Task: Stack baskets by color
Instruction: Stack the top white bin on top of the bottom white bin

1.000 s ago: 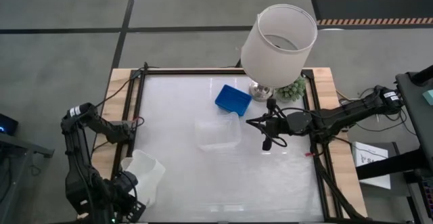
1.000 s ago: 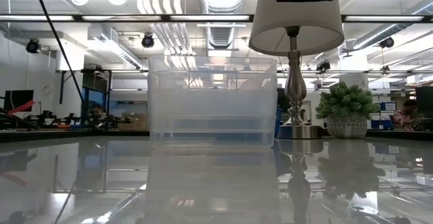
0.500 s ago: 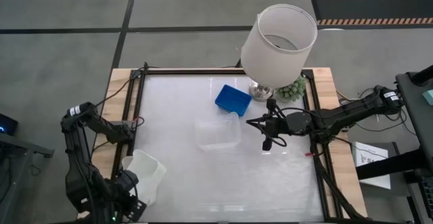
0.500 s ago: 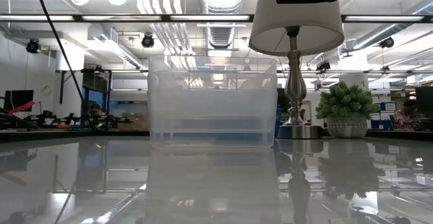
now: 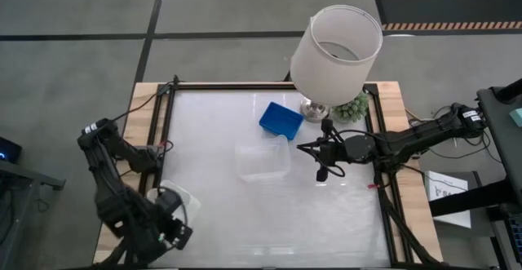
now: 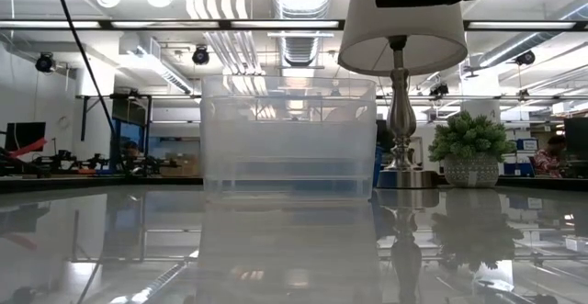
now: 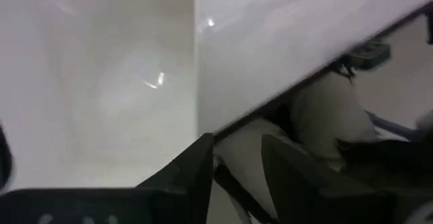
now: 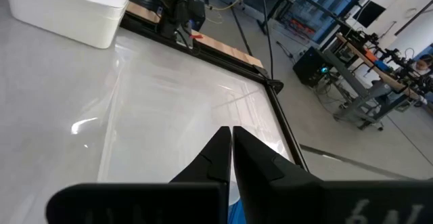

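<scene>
Hovering with spread fingers at the high view's lower left, left gripper over white basket, apparently about to grasp it; right gripper waiting clenched mid-right.

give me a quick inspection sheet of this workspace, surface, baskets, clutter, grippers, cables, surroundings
surface: glossy white table in a black frame with wooden edges.
job's things: blue basket by the lamp; clear basket mid-table, close beside it; white basket at the left front corner, partly under the left arm. None stacked.
clutter: lamp with big white shade and a small potted plant at the far right.
grippers: left gripper at the white basket, not yet gripping it; right gripper shut, empty, right of the clear basket.
cables: black cables over the table's left edge.
surroundings: concrete floor; workshop benches behind.
</scene>
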You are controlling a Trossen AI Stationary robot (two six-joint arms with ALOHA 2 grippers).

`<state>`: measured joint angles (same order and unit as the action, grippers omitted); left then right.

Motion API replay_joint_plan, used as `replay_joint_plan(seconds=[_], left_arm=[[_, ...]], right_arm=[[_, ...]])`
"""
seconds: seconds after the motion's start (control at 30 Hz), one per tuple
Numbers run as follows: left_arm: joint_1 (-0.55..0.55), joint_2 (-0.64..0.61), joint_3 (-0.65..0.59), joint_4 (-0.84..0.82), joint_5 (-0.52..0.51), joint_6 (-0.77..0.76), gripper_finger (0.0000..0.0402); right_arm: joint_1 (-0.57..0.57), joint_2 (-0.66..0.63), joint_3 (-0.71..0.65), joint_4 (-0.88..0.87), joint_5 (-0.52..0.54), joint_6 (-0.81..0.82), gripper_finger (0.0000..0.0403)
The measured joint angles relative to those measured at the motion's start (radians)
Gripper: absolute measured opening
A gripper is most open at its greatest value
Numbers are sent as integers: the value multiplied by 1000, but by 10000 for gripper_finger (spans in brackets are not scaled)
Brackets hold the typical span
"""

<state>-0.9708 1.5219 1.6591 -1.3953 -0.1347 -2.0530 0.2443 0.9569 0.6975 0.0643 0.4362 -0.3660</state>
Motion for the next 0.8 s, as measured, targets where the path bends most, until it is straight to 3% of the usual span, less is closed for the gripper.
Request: replay_joint_plan(seconds=[0.27, 0.8], left_arm=[[94, 2, -57, -11, 35, 152, 109], [99, -4, -67, -46, 202, 149, 109]], right_arm=[[0, 0, 0, -7, 0, 0, 9], [0, 0, 0, -7, 0, 0, 9]])
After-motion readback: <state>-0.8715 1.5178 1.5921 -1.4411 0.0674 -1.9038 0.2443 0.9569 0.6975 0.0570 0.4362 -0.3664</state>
